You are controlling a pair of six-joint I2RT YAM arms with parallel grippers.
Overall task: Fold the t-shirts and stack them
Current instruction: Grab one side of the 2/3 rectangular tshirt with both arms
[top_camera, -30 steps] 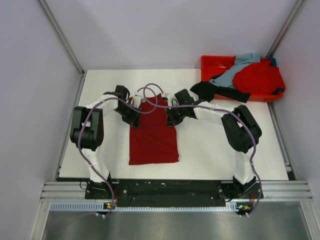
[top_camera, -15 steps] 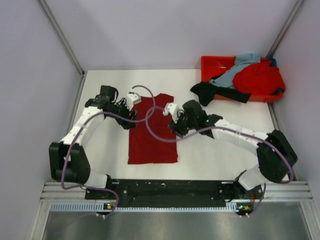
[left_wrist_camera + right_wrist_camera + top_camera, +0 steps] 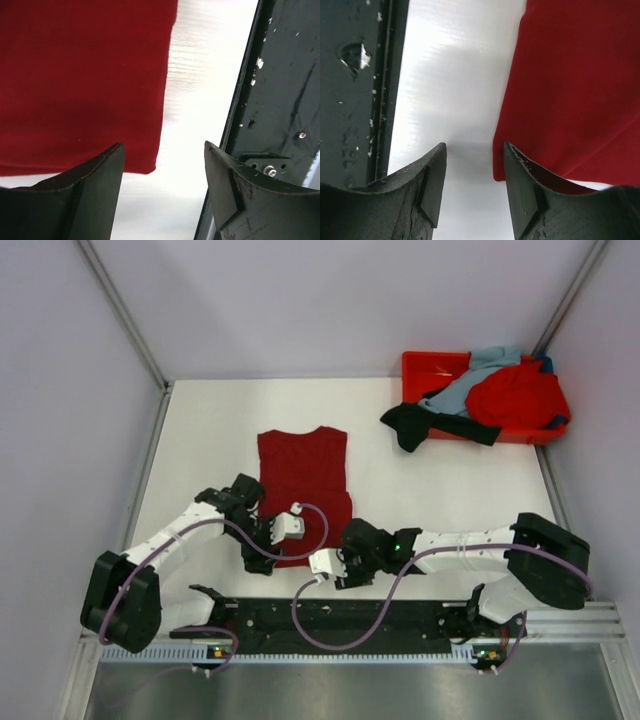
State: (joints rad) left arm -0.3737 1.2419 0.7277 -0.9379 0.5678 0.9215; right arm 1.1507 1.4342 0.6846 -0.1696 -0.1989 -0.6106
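A dark crimson t-shirt (image 3: 305, 480) lies flat in the middle of the white table, collar toward the far side. My left gripper (image 3: 262, 555) hovers open at its near left corner. In the left wrist view the crimson t-shirt (image 3: 80, 75) has its corner just inside the left finger of the left gripper (image 3: 163, 145). My right gripper (image 3: 345, 565) hovers open at the near right corner. In the right wrist view the crimson t-shirt (image 3: 575, 85) ends beside the right finger of the right gripper (image 3: 474, 145). Neither gripper holds anything.
An orange-red tray (image 3: 425, 365) stands at the far right. It holds a bright red shirt (image 3: 515, 395) and a pale grey-blue one (image 3: 470, 382). A black shirt (image 3: 425, 423) spills from it onto the table. The black base rail (image 3: 330, 618) runs close behind both grippers.
Both grippers opened and let go of the crimson shirt's sides, about halfway along. Both arms then swung back toward the near edge, down to the shirt's near corners. The shirt now lies uncovered.
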